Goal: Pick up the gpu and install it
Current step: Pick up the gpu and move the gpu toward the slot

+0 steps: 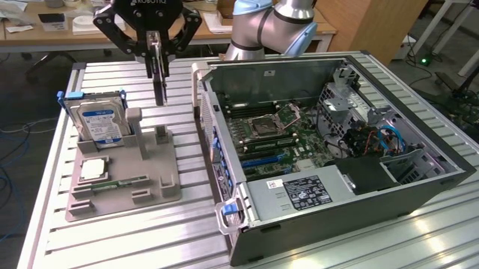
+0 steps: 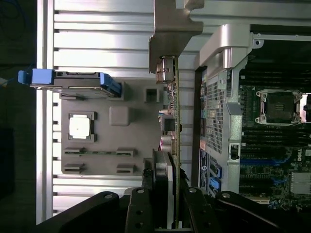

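Note:
The gpu (image 1: 159, 84) hangs edge-on and upright from my gripper (image 1: 154, 55), which is shut on its top part. The card is lifted clear above the tall post (image 1: 161, 137) of the grey holder (image 1: 153, 190), just off the open computer case's (image 1: 329, 140) side on the exterior view's left. In the wrist view the gpu (image 2: 173, 111) runs as a thin strip from my gripper (image 2: 164, 170) to its metal end bracket (image 2: 170, 29), between the holder (image 2: 116, 141) and the case wall (image 2: 216, 107). Blue expansion slots (image 1: 262, 159) show on the motherboard inside the case.
The holder also carries a blue-labelled hard drive (image 1: 97, 120), a square processor (image 1: 93, 168) and a green memory stick (image 1: 120, 183). The case lies on a slatted aluminium table (image 1: 120, 241), with cables (image 1: 378, 140) and a power supply (image 1: 299, 193) inside. Desks stand behind.

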{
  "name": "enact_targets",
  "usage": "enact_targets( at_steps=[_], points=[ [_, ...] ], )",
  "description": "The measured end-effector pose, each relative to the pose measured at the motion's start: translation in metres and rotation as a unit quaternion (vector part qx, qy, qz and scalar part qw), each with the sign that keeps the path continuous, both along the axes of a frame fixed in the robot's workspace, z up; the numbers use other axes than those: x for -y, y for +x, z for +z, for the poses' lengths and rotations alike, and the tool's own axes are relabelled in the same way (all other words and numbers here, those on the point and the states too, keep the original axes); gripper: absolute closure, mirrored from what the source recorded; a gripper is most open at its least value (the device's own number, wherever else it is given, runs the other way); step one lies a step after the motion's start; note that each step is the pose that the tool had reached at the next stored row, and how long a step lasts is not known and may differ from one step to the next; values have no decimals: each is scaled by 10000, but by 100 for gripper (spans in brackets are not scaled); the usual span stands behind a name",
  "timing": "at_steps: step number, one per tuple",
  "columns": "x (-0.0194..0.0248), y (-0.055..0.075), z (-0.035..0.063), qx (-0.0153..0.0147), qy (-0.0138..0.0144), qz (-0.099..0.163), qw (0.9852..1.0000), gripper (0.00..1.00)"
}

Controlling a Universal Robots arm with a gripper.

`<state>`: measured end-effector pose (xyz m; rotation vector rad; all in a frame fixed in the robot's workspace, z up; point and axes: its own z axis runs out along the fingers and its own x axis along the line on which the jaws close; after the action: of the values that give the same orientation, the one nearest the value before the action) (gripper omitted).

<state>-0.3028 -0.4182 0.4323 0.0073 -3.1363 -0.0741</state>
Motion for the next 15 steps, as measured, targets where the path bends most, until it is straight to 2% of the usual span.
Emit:
enact_targets(
  at_steps=[15],
  points=[
    [0, 150, -4, 0, 0, 0, 10000, 72]
  ],
)
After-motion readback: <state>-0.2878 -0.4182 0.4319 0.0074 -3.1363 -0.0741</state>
